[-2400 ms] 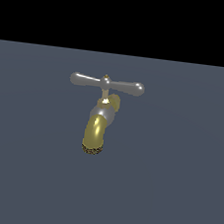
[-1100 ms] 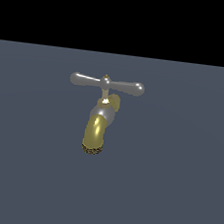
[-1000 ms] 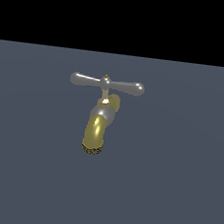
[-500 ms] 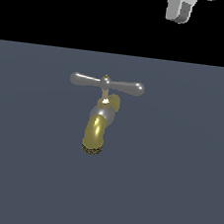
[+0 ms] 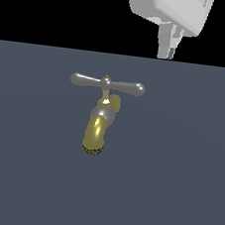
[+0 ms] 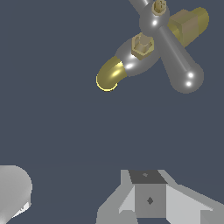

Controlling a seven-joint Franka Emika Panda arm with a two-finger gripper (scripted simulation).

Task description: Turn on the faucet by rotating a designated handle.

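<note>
The faucet (image 5: 96, 131) stands in the middle of the exterior view, its brass-gold spout curving down toward the camera. Its handle (image 5: 108, 83), a glossy silver-grey cross-bar with rounded bulb ends, lies level across the top. My white-grey gripper (image 5: 167, 55) hangs above and toward the exterior view's right of the handle, well apart from it. Its fingers look pressed together with nothing between them. In the wrist view the handle (image 6: 173, 49) and faucet (image 6: 112, 74) lie ahead of the gripper (image 6: 148, 176).
A flat dark blue-grey floor (image 5: 174, 192) spreads around the faucet, under a black background. A rounded white part of the arm (image 6: 12, 192) shows at the wrist view's edge.
The gripper, absent earlier, has dropped in from the top at the exterior view's right and now hangs lower and larger. The faucet and handle have not moved.
</note>
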